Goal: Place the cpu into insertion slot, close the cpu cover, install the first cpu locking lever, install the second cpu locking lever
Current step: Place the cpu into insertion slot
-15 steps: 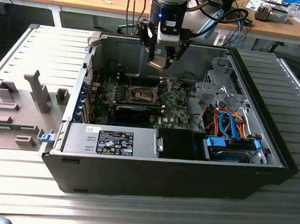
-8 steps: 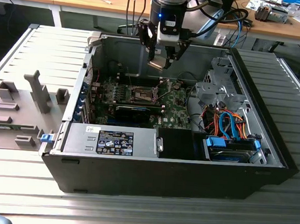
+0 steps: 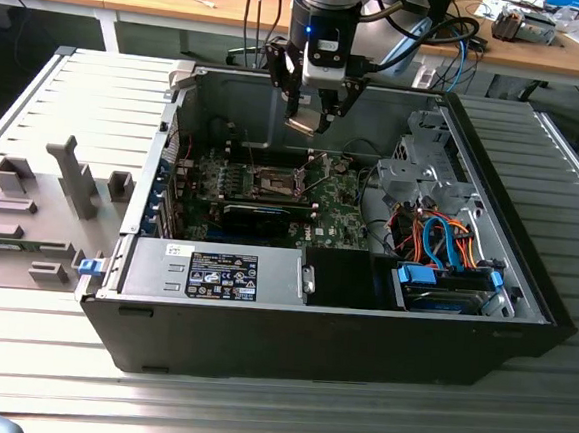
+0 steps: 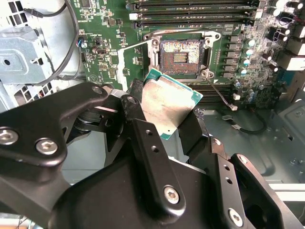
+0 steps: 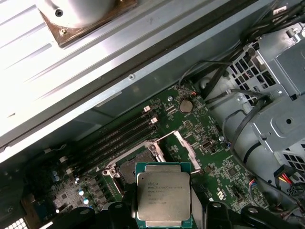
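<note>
Step 1, cpu placing: tool (image 3: 310,118) clamped on cpu (image 5: 163,198), insertion slot (image 3: 275,182) open at 7 o'clock, exterior view; seating needs square alignment

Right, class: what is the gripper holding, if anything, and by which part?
The gripper holds the cpu by two opposite edges, between its fingers.
</note>
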{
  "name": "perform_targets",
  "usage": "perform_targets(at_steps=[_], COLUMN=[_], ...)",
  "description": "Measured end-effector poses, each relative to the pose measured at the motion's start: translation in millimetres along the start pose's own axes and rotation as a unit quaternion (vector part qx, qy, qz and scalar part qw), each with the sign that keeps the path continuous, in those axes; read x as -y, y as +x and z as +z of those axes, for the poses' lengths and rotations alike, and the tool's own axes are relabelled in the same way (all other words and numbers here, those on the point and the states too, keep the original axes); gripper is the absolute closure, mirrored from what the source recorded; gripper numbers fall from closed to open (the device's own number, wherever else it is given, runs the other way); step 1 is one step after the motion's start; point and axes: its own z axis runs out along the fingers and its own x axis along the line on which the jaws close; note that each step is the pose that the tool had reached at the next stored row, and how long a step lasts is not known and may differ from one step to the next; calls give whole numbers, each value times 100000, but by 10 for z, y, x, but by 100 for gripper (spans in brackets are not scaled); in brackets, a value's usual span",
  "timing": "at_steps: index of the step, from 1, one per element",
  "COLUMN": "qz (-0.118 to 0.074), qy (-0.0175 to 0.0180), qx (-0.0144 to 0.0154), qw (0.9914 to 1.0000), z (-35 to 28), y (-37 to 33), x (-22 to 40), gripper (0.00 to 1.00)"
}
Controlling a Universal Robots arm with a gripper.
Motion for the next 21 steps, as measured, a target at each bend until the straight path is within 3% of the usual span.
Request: perform_targets(at_steps=[21], qz=[1007], qy=[-22], qx=[86], qw=[99995], z=[0], y=[0], x=[0], gripper=[46])
